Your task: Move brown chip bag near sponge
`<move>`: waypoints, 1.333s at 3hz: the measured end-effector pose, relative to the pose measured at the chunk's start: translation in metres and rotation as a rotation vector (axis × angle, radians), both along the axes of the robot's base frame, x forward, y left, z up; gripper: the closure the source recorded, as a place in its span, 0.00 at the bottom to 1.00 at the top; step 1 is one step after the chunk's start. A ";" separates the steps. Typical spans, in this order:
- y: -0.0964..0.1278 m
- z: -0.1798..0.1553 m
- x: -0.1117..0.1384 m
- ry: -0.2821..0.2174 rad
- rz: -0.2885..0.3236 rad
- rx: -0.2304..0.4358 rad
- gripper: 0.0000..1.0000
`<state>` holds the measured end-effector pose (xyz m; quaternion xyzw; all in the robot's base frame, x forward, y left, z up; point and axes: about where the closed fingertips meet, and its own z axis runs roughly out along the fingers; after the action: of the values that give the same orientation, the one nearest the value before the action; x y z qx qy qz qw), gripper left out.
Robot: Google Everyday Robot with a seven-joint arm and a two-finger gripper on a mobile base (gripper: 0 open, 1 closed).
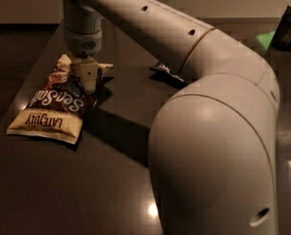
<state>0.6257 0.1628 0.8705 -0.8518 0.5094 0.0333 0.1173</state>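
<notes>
The brown chip bag (52, 106) lies flat at the left of the dark table, its "Sea Salt" lettering and cream "LATE JULY" band facing me upside down. My gripper (89, 80) hangs from the wrist straight down over the bag's far right edge, at or just above it. Just behind and to the right of the gripper a pale yellow corner of the bag's top end shows; the sponge is hidden by my arm. The bag's top end lies away from the sponge.
A small dark blue chip bag (165, 71) lies mid-table, partly hidden behind my arm (213, 146), which fills the right foreground. A dark object and a green patch (267, 37) stand at the far right. The table's left edge (17, 97) runs beside the brown bag.
</notes>
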 end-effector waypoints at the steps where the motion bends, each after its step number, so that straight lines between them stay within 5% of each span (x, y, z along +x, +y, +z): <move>1: -0.015 0.012 -0.006 -0.009 0.004 0.015 0.60; 3: -0.058 0.027 -0.018 0.005 -0.027 0.054 1.00; 4: -0.084 0.032 -0.026 0.024 -0.026 0.070 1.00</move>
<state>0.6001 0.0786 0.9028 -0.8401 0.5203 0.0599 0.1413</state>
